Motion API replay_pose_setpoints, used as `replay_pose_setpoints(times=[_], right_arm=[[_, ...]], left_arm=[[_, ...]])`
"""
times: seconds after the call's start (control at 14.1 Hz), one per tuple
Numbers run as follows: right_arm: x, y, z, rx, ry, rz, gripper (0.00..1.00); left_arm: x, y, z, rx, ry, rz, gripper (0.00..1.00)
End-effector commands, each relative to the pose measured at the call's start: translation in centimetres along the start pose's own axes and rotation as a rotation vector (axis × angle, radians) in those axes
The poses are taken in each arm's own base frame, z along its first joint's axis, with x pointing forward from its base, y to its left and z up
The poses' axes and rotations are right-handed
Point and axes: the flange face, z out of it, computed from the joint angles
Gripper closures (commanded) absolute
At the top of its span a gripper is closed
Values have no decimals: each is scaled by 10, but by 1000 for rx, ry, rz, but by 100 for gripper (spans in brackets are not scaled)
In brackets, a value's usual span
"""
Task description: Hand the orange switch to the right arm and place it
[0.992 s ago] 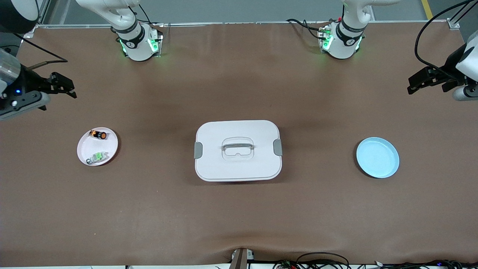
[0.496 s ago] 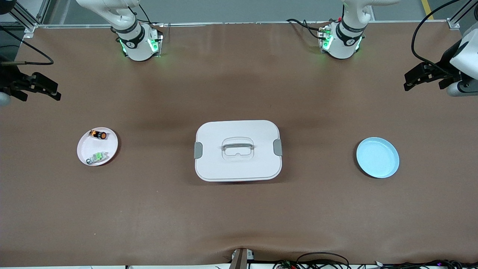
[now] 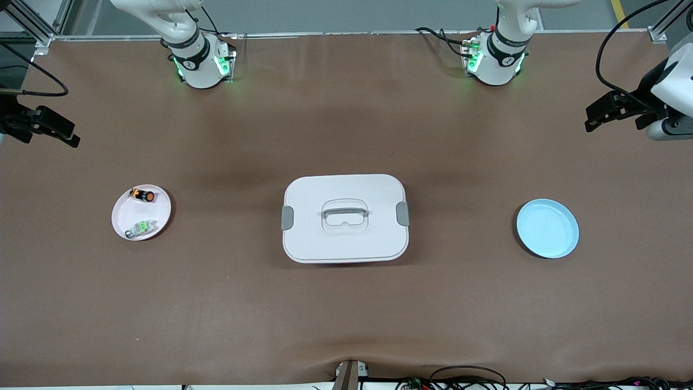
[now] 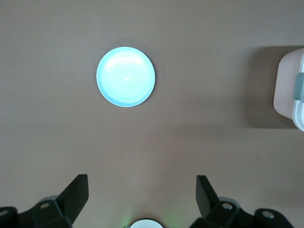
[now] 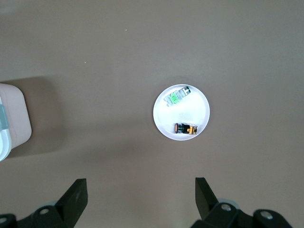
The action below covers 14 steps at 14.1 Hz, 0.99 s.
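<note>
1. Front view: the tiny black push-button orange switch (image 3: 142,195) lies on a small round white plate (image 3: 122,214) toward the right arm's end of the table, beside a small green-and-clear switch (image 3: 141,228) that sits nearer the camera.
2. A white lidded rectangular box (image 3: 345,218) sits mid-table; a round light-blue plate (image 3: 547,228) lies toward the left arm's end.
3. Right gripper (image 5: 137,202) hangs high over the white plate, fingers spread, empty.
4. Left gripper (image 4: 141,199) hangs over the table near the blue plate, fingers spread, empty.
</note>
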Motion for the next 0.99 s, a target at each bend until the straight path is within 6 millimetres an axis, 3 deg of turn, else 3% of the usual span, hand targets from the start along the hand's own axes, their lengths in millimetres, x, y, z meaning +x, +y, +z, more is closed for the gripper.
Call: replay_pose_setpoints(times=[0.0,0.28,0.5,0.71,0.92], right_arm=[[-13,11,-5,2,0,-35,0],[-34,21,1,8,4,-57,0],[-70,23,14,14,91,-57,0],[-72,24,12,14,91,-45,0],[-65,24,-9,14,113,-42,0]], left_arm=[[-7,-3,-5,17,11,20,0],[-8,-3,-5,17,12,20,0],[-7,-3,-4,18,9,20,0],[-7,-3,-4,17,9,20,0],[-8,-5,-9,16,18,18,0]])
